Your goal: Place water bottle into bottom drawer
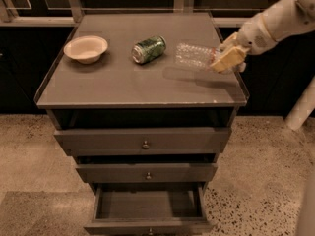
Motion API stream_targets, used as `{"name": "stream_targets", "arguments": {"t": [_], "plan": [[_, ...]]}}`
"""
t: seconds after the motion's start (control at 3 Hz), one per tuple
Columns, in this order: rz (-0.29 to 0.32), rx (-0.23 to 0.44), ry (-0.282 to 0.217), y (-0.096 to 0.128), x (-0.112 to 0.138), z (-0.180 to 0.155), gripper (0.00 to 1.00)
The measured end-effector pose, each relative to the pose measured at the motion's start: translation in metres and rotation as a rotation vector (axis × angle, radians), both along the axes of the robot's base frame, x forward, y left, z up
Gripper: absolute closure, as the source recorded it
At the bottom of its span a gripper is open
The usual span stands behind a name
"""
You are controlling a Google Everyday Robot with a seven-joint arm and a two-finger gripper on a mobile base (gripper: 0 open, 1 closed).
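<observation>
The water bottle (193, 55) is clear and ribbed and lies sideways a little above the right side of the cabinet top (123, 85), with its shadow on the surface below it. My gripper (227, 58), with tan fingers, is shut on the bottle's right end, near the top's right edge. The bottom drawer (147, 204) is pulled open at the foot of the cabinet, and its inside shows nothing in it.
A green soda can (149, 49) lies on its side left of the bottle. A cream bowl (86, 48) stands at the left of the top. The two upper drawers (142, 141) are closed. My white arm (275, 23) reaches in from the right.
</observation>
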State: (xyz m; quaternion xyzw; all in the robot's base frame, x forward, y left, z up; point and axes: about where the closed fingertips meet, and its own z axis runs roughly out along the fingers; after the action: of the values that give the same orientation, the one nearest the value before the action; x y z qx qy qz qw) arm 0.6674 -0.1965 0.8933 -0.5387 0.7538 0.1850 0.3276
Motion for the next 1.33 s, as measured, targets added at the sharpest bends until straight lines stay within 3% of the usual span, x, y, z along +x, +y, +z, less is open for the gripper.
{"name": "stream_targets", "arguments": {"t": [0.33, 0.67, 1.0, 1.33], "plan": [[-0.012, 0.007, -0.054, 0.007, -0.052, 0.038, 1.00], [0.038, -0.003, 0.002, 0.034, -0.100, 0.023, 1.00], [0.057, -0.012, 0.050, 0.041, -0.110, 0.002, 1.00], [0.057, -0.012, 0.050, 0.041, -0.110, 0.001, 1.00]]}}
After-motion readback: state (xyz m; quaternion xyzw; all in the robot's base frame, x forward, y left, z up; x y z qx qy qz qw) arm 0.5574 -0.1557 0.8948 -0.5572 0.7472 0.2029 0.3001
